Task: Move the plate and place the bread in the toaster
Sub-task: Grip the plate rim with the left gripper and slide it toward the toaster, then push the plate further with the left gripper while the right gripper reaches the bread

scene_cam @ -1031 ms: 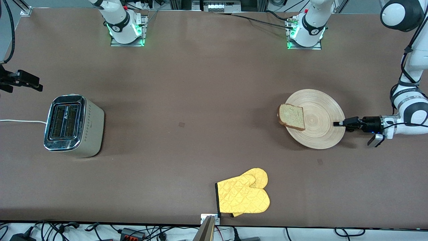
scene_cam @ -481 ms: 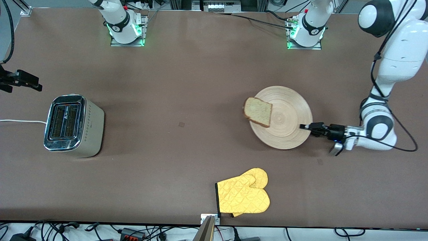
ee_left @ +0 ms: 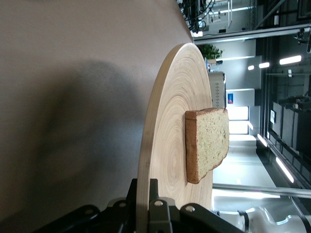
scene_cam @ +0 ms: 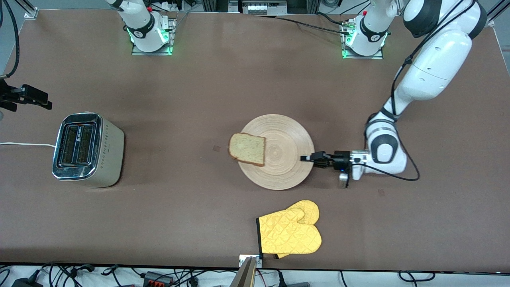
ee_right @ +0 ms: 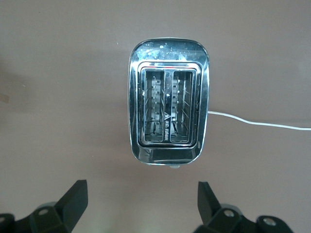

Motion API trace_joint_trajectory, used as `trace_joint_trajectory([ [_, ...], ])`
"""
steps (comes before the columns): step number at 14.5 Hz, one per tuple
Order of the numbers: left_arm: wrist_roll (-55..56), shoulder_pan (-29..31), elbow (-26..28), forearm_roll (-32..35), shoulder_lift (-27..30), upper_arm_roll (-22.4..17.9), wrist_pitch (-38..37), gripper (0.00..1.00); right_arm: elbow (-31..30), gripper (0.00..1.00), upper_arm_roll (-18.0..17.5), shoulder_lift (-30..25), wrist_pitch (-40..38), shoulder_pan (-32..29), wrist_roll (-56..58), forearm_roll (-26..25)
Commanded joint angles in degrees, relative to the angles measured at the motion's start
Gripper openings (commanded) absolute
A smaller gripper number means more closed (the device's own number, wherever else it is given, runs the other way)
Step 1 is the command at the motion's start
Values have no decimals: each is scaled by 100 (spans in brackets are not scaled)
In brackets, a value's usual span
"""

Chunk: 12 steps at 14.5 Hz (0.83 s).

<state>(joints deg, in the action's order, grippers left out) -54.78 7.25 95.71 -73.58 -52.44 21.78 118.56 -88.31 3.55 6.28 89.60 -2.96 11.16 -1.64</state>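
the wooden plate [scene_cam: 277,151] sits near the table's middle, its rim clamped in the left gripper [scene_cam: 310,158], so the plate-moving step looks in hand. the toaster [scene_cam: 87,149] stands by the right arm's end, under the spread-open right gripper [ee_right: 141,198]. the bread slice [scene_cam: 247,148] overhangs the plate's toaster-side edge; next, it needs grasping.

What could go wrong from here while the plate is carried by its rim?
The bread overhangs the edge of the plate on the side away from the left tool, so a tilt or jerk might slide it off. The grip holds only the rim; the plate could sag or slip.
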Motion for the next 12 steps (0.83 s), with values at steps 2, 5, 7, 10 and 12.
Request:
trace_joint_trajectory([
  [2,-41,-179,255,-533,102,686,1132,1,51,100,-38,118,-311,-21,97,67],
  [5,-198,-819,238,-1288,94,722,1897,1,34,100,-65,145,-557,15,97,67],
  [7,-794,-1119,229,-1728,15,713,2118,1,42,100,-91,233,-830,32,18,102],
  [10,-1227,-1453,212,-2457,-65,704,2355,1,42,100,-135,312,-621,303,-17,1083],
  [12,-1245,-1603,212,-2530,-65,696,2513,1,-36,100,-135,557,-375,646,-384,1200],
])
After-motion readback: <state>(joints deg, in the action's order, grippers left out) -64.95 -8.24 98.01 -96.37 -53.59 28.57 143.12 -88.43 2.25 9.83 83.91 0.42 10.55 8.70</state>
